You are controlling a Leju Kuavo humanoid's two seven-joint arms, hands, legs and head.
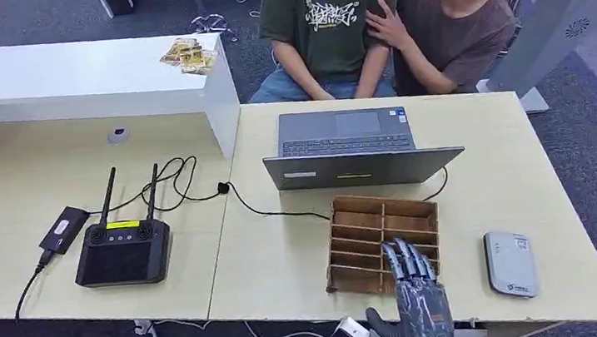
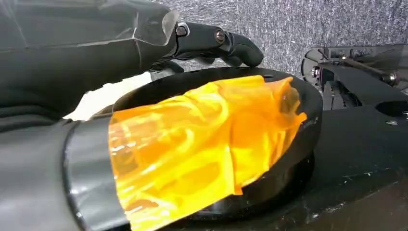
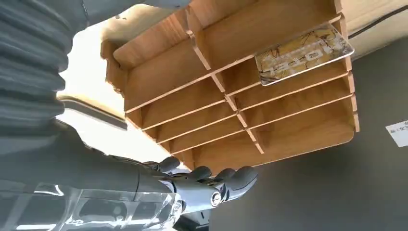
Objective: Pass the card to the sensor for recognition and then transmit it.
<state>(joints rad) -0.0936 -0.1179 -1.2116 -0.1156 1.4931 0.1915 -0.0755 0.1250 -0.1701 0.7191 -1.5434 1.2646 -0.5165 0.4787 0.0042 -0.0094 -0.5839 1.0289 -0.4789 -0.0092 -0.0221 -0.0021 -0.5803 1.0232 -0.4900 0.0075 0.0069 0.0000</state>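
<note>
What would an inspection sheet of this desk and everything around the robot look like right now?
Surface: light wooden table, butted against a second one on the left.
Job's things: wooden slotted rack; one yellow patterned card lies in a slot; grey card sensor to the rack's right.
Clutter: open laptop, black remote controller with two antennas, small black box, yellow packets on the white counter.
Robot hands: right robot hand at the rack's near edge, fingers extended, holding nothing; left robot hand hangs low over dark parts, holding nothing.
Cables: black cable runs across the table towards the laptop.
Surroundings: two people seated behind the table; grey carpet.
</note>
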